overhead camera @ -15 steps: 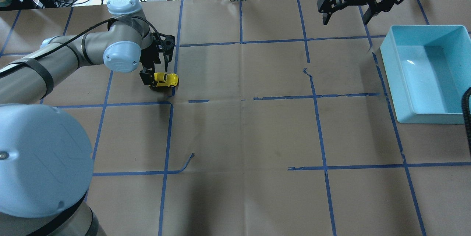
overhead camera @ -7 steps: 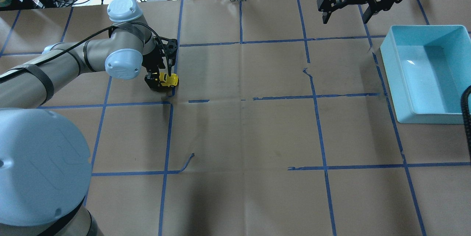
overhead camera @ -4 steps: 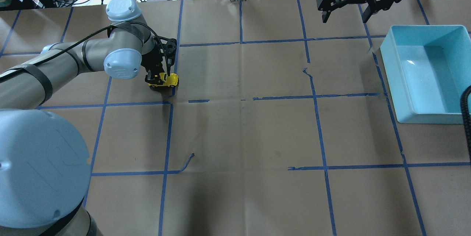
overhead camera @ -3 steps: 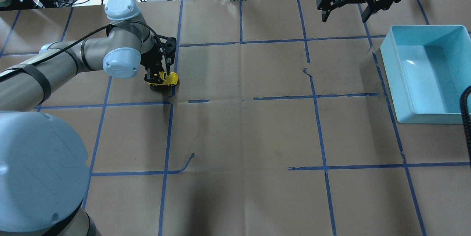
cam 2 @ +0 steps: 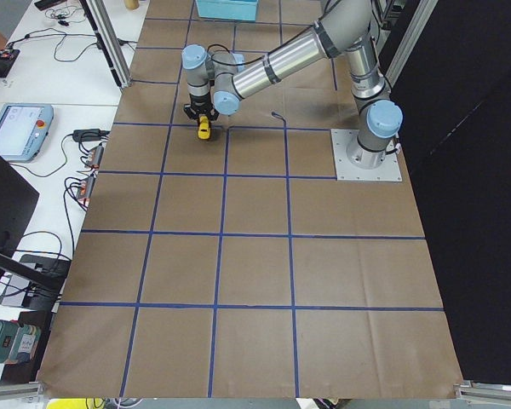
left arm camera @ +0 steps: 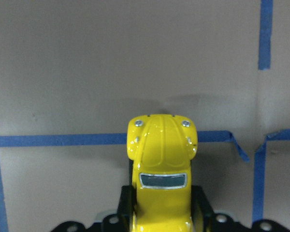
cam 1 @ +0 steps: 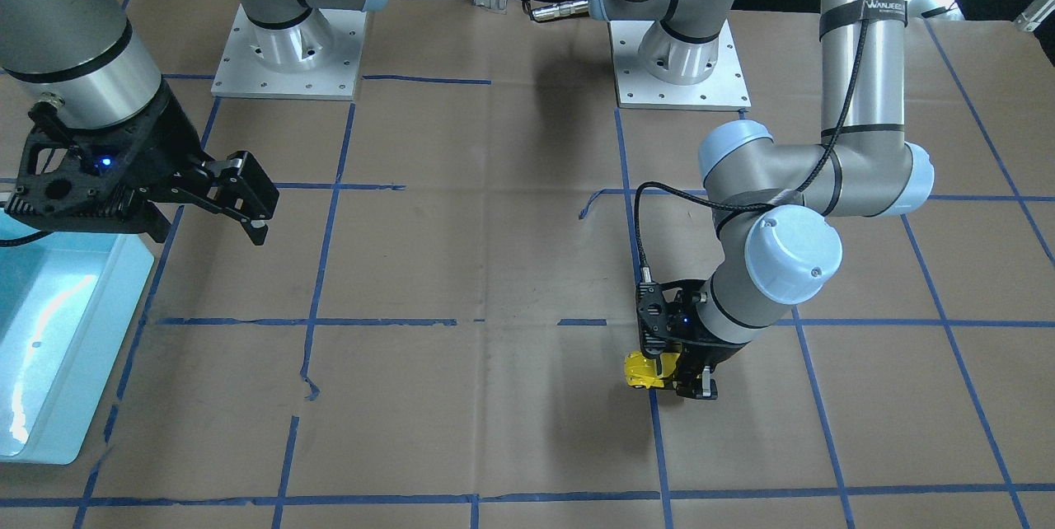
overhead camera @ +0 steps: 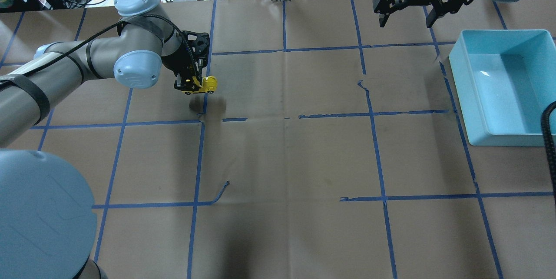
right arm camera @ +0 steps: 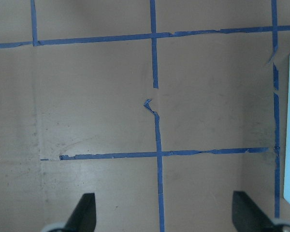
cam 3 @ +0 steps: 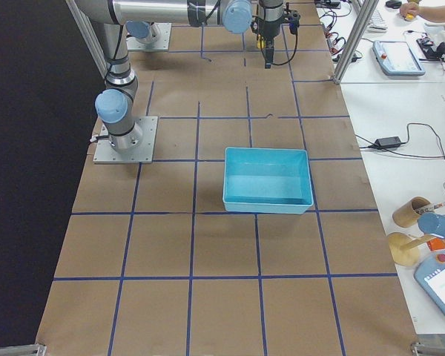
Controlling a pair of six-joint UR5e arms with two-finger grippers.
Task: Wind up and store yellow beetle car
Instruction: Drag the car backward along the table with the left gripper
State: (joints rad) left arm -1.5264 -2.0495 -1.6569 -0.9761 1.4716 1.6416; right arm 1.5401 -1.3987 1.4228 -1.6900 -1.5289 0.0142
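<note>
- Overhead exterior view: yellow beetle car (overhead camera: 204,85) up in the air over the left half of the bench (overhead camera: 282,161), with its own shadow on the paper a little apart from it. Judged therefore as lifted clear, wheels not touching.
- Left fingers (left arm camera: 200,208) closed on the two flanks of the car, toward its rear. Nose free and sticking out ahead in the left wrist-mounted view, roof toward that camera, so upright and level.
- Long axis: lying across the overhead view, nose toward the robot's right, that is toward the side of the blue bin (overhead camera: 499,32).
- Right fingers (right arm camera: 84,215) spread wide and holding nothing, hovering over the far edge of the bench, near the far corner of the bin.
- Bin well apart from the car and much nearer to the right arm, yet the car only in the left one.
- Probably next, as a judgement: lowering until the wheels press on the paper, then pulling straight back along this same axis, away from the nose, to load the spring. No sideways pull, otherwise only skidding.
- Possible trouble: glossy rounded sides, so some danger of slipping or tilting between the fingers under downward pressure.
</note>
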